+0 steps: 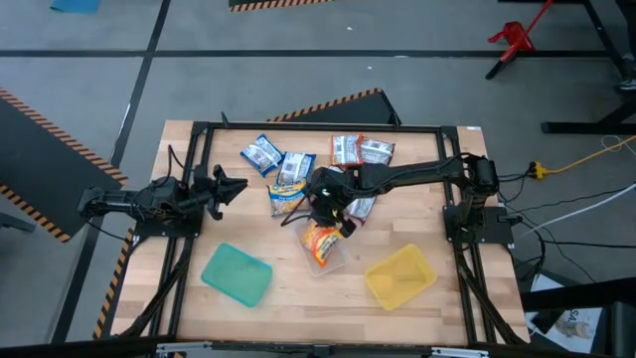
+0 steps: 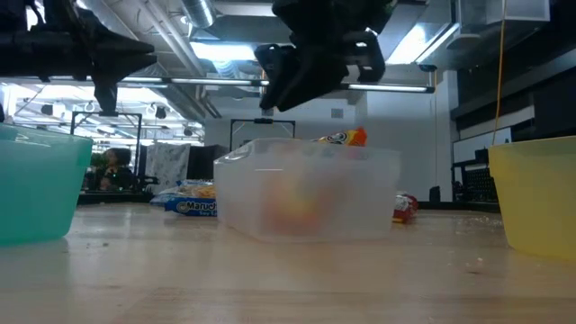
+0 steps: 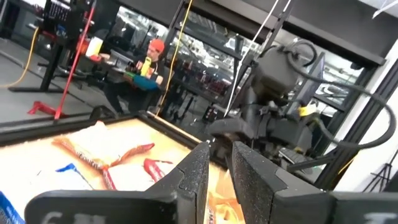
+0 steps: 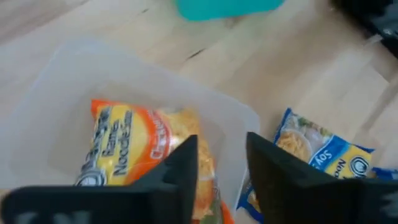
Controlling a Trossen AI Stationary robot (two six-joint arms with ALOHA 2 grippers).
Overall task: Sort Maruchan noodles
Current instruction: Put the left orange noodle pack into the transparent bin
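Note:
An orange noodle packet lies in the clear tray at the table's middle, one end poking above the rim. My right gripper hangs open above that tray, fingers slanting down, nothing between them. Blue-white packets and red-silver packets lie flat on the wood beyond the tray; another shows partly under the right arm. My left gripper waits at the table's left side, clear of everything, with a narrow gap between its fingers.
A teal tray stands near the front left and a yellow tray near the front right. The black frame runs round the table's edges. People sit in the room beyond the table.

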